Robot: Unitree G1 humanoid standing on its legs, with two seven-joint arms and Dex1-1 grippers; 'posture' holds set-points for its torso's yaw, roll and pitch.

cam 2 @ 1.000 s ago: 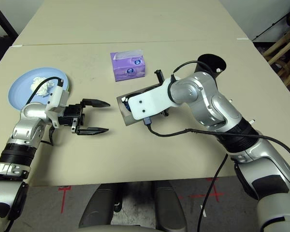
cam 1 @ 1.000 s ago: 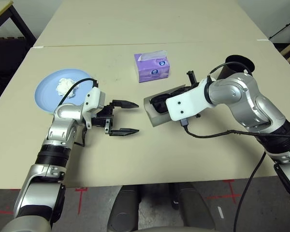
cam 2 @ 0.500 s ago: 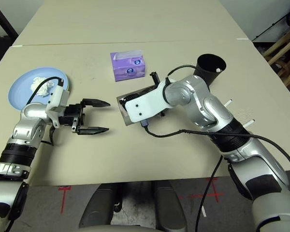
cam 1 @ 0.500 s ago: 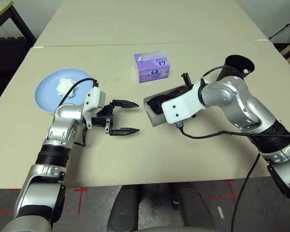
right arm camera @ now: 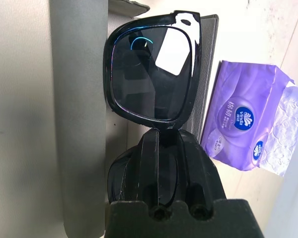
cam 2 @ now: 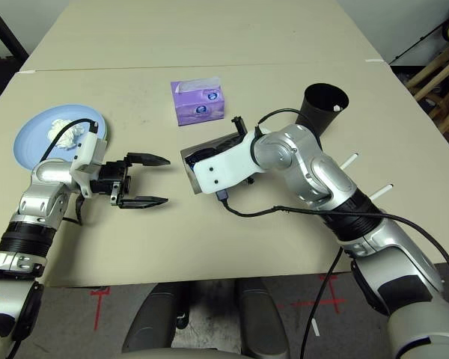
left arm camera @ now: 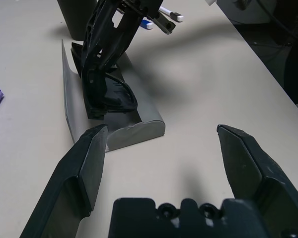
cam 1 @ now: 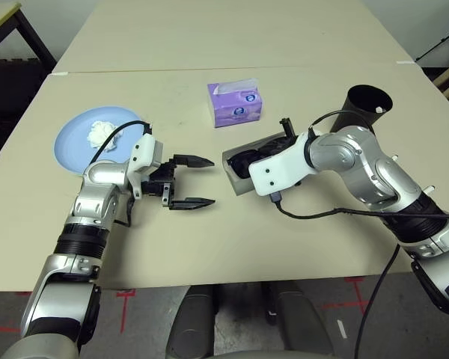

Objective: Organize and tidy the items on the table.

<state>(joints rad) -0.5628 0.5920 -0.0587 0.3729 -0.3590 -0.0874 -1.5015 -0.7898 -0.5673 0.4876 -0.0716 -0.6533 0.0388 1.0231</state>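
Black sunglasses (right arm camera: pixel 150 74) are held by right gripper in open grey case (left arm camera: pixel 119 130).

One large beige table (cam 1: pixel 232 232) holds one light blue plate (cam 1: pixel 73 149), one crumpled white tissue wad (cam 1: pixel 99 132), one purple tissue pack (cam 1: pixel 236 104), one grey glasses case (cam 1: pixel 239 179), one pair of black sunglasses (right arm camera: pixel 151 74), one black cup (cam 1: pixel 367 106) and two white markers (cam 2: pixel 348 161).
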